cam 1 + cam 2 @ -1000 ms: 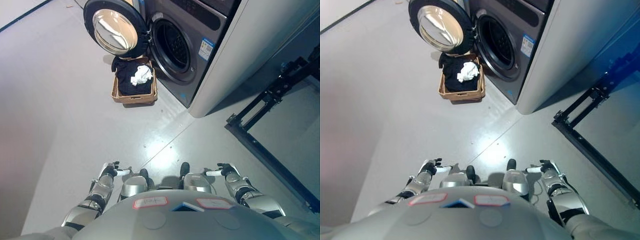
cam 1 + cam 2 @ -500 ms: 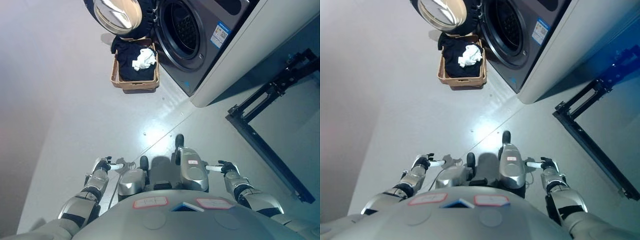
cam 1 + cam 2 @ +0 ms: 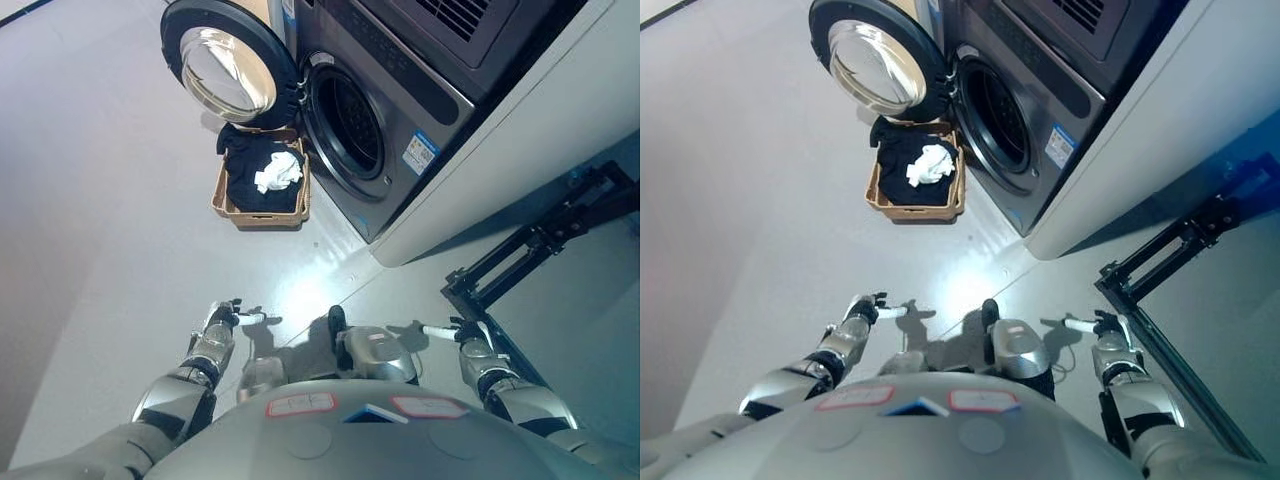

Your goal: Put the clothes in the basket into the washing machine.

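Observation:
A wicker basket [image 3: 258,213] stands on the floor in front of the washing machine [image 3: 400,110], far ahead of me. It holds dark clothes [image 3: 250,180] with a white cloth [image 3: 278,172] on top. The machine's round door [image 3: 230,68] hangs open to the left above the basket, and the drum opening [image 3: 345,125] shows dark. My left hand [image 3: 228,316] and right hand [image 3: 455,330] stay low at my sides, both open and holding nothing, well short of the basket.
A black metal frame [image 3: 530,250] lies on the floor at the right, close to my right hand. The machine sits in a tall pale cabinet [image 3: 520,140]. Grey floor stretches between me and the basket.
The whole picture has shifted, so the camera has moved. Both hands stay low and open. The basket and clothes lie as before.

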